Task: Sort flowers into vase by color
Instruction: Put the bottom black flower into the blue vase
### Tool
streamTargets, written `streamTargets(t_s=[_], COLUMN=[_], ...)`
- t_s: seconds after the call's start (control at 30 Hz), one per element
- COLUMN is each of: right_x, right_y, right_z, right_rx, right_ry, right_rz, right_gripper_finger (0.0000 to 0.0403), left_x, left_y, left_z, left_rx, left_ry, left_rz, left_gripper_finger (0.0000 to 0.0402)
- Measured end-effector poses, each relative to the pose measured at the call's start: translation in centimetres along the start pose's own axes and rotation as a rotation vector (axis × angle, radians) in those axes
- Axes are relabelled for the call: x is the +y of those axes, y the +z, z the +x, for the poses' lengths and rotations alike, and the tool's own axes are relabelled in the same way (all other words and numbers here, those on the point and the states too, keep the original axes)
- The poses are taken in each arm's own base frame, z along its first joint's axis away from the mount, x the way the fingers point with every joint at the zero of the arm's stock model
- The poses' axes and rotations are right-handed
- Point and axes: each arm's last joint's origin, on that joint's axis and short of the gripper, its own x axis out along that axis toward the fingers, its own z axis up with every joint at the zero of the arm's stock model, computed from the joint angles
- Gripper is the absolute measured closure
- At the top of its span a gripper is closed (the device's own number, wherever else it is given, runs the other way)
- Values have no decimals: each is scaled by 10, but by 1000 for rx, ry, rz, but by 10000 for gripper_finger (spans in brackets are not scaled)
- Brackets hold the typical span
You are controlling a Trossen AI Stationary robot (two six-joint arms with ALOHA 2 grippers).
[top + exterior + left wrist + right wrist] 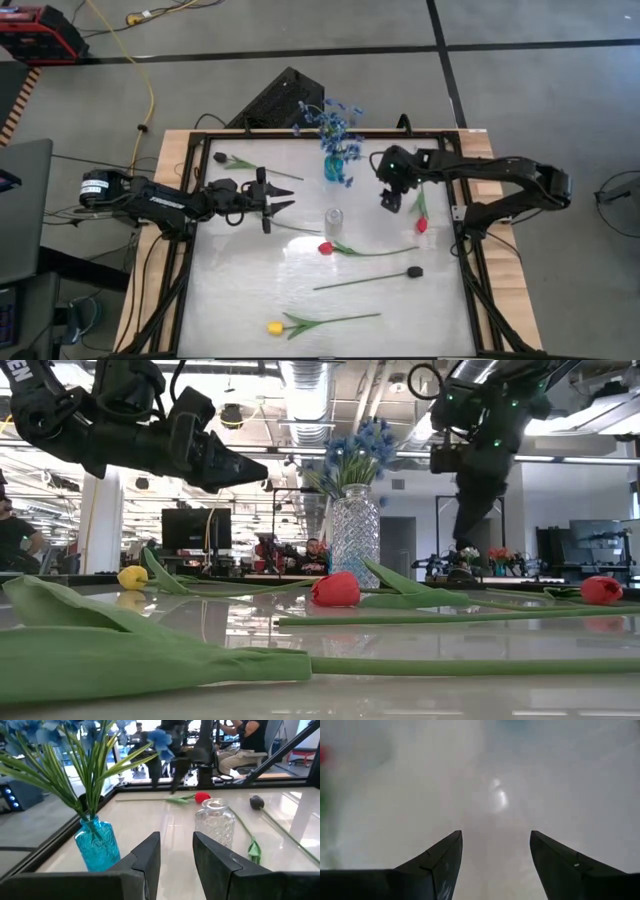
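Observation:
The blue vase (333, 166) (98, 845) stands near the table's far edge and holds blue blossoms (337, 122). A clear glass vase (333, 218) (215, 822) stands empty in front of it. Lying flat on the table are two red tulips (325, 248) (421, 225), two dark blooms (414, 271) and two yellow tulips (275, 327) (220, 158). My left gripper (288, 205) (177, 855) hovers left of the glass vase, open and empty. My right gripper (390, 200) (495, 855) points down right of the blue vase, beside a red tulip's stem, open and empty.
A black frame (190, 250) borders the white table. Bare table surface lies between the glass vase and the right gripper. In the low view a large green leaf (150, 650) fills the foreground. People sit in the room beyond the table (250, 740).

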Motion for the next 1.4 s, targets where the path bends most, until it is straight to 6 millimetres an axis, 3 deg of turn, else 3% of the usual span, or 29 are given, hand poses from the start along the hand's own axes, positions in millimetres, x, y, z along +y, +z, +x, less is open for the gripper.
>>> streamTargets(t_s=[0.33, 0.53, 0.8, 0.97, 1.27, 1.4], right_x=[71, 116, 166, 186, 206, 212], right_y=[-10, -27, -56, -73, -97, -106], right_z=[-4, -11, -10, 6, 38, 46], right_rx=[27, 40, 111, 192, 350, 388], right_ry=[312, 405, 389, 329, 258, 212], right_rz=[-310, -483, -528, -548, -534, -521], right_gripper_finger=[143, 143, 143, 143, 144, 174], left_x=[0, -5, -15, -29, -67, -79], left_y=[0, 3, 21, 23, 28, 29], left_z=[0, 2, 16, 20, 13, 9], left_rx=[1, -22, 0, 72, 48, 52], left_ry=[-2, -165, -325, -380, -442, -432], left_rz=[1, 1, 9, 0, 11, 11], left_gripper_finger=[297, 297, 297, 297, 297, 297])
